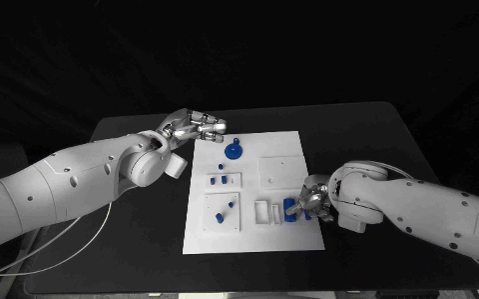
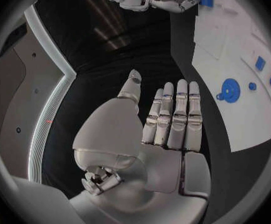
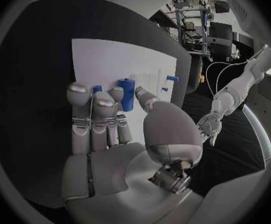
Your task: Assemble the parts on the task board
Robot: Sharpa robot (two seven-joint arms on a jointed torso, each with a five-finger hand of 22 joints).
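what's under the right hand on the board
The right hand hangs over the right edge of the white task board. A blue cylinder stands just past its fingertips and a smaller blue part peeks out between them. The board surface below the fingers is covered.

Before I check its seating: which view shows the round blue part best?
The left wrist view: the round blue part lies unobstructed on the task board. The head view shows it smaller; the right wrist view gives no clear sight.

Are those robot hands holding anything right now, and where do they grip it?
The left robot hand holds nothing, fingers straight. The right robot hand is at a blue cylinder on the white board; whether it grips cannot be told.
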